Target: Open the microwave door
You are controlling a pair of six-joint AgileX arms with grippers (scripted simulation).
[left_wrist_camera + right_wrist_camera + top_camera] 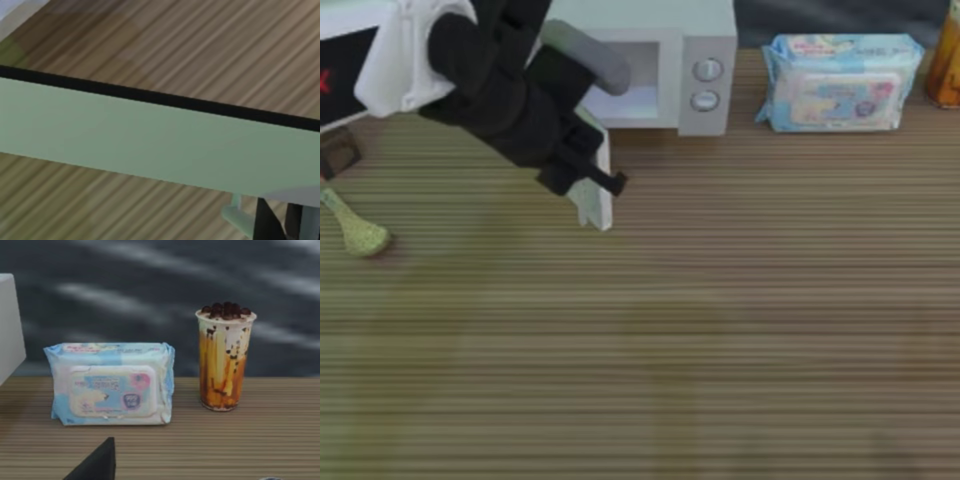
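The door point(600, 190) stood swung well out from the microwave point(690, 70) at the table's back, the left gripper point(595, 170) against it, grip unclear; a wide, steady arc suited best.

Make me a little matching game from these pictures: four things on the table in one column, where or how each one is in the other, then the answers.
Things:
1. microwave door
2. wet-wipes pack
3. bubble tea cup
4. green spoon

Places or states:
A. at the table's left edge
B. swung open, left gripper at it
C. just right of the microwave
D. at the far right, beside the wipes

Pairs: 1-B, 2-C, 3-D, 4-A
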